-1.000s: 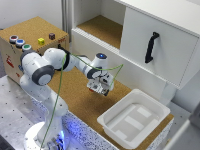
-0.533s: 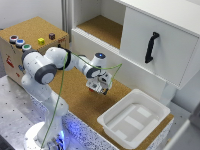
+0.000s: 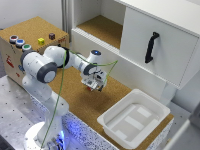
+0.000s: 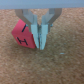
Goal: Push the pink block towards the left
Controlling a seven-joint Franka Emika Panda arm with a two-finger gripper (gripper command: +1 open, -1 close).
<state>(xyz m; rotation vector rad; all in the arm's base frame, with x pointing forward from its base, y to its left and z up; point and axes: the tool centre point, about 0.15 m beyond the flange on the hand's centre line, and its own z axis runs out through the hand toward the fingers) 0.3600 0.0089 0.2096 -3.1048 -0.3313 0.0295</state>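
Observation:
The pink block (image 4: 23, 36) is a small reddish-pink cube with a dark letter on its face. It lies on the cork surface and touches the side of my gripper's fingers. In the exterior view only a small red spot of the block (image 3: 90, 88) shows under the hand. My gripper (image 4: 40, 43) is down at the cork surface with its fingers together and nothing between them; in the exterior view the gripper (image 3: 93, 86) is in the middle of the cork board.
A white tray (image 3: 134, 120) sits at the exterior view's lower right. A white cabinet with a black handle (image 3: 151, 46) stands behind. A cork-topped box (image 3: 31, 31) at the left carries a yellow cube (image 3: 41, 41), a dark purple cube (image 3: 51, 36) and coloured buttons.
The gripper has shifted slightly toward the exterior view's left, staying low at the cork surface. Nothing else has moved.

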